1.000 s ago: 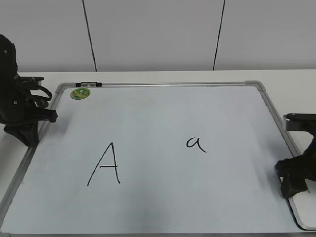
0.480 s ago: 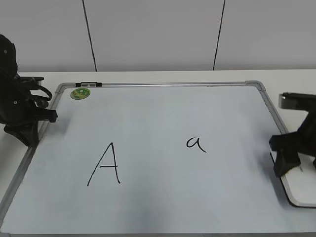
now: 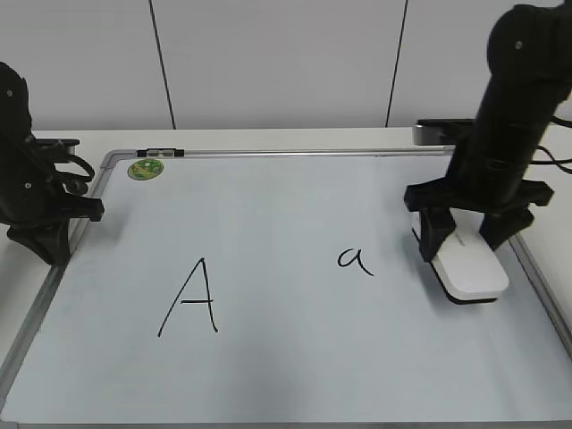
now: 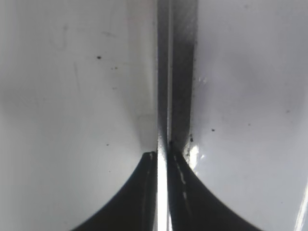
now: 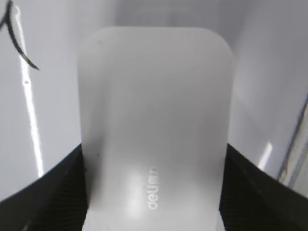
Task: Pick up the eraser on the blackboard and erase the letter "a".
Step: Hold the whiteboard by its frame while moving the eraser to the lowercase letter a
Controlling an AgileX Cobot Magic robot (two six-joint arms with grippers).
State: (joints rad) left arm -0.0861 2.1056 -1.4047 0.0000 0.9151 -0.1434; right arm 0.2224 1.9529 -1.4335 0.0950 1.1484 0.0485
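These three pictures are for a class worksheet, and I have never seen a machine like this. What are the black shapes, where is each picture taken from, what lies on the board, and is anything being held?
The black shapes are two robot arms, each ending in a two-fingered gripper. The wide picture comes from a camera in front, looking down at a slant. The other two come from cameras on the arms' wrists.

On the table lies a whiteboard bearing a large "A", a small "a" and a round green magnet.

The right gripper holds a white eraser, just to the right of the small "a". Its wrist camera shows the eraser between the two dark fingers.

The left gripper is shut and empty, at the board's left edge.
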